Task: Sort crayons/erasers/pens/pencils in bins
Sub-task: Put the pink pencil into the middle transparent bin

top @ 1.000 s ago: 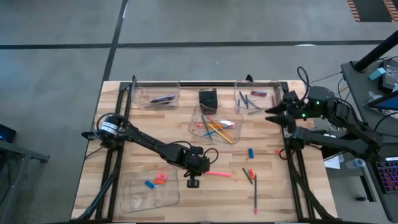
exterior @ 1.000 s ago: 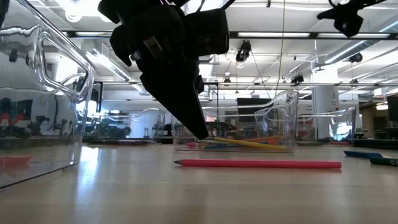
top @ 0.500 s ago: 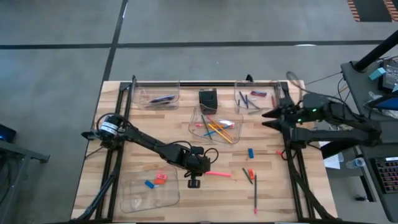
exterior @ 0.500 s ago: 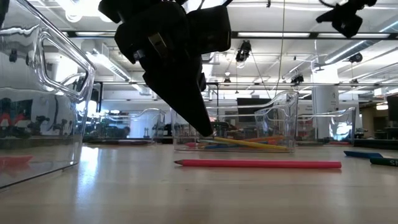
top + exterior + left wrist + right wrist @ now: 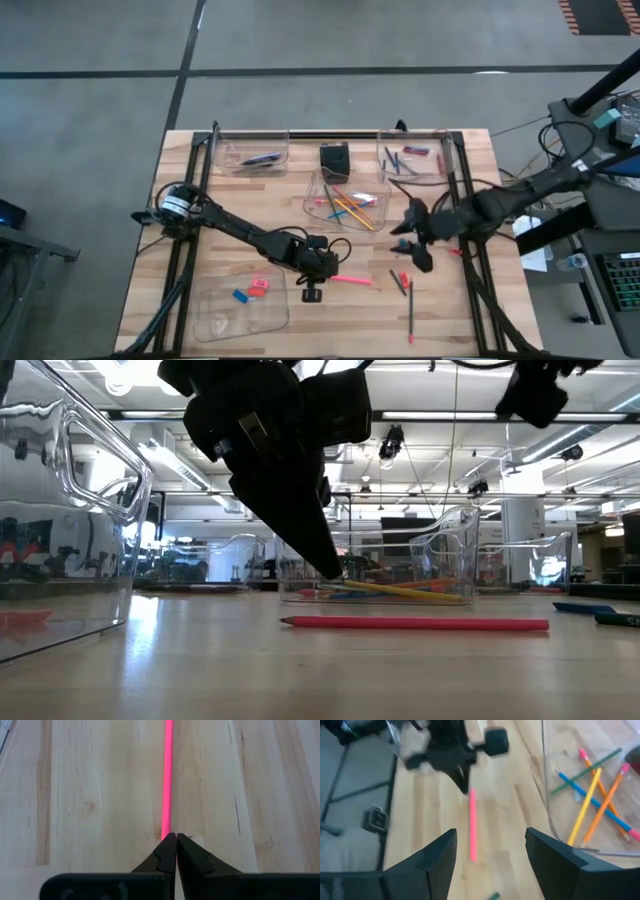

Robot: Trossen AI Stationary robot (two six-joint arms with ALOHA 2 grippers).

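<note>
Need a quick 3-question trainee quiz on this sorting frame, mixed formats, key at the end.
1. True or false: the left claw is shut, its tips at one end of the long pink pencil lying on the wooden table.
2. Multiple choice: the clear plastic bin in the table's middle holds A) small blocky erasers B) long bright pencils C) nothing.
3. Fill in: the right claw hovers with its jaws ____ and holds nothing.

Key: 1 true. 2 B. 3 open.
</note>
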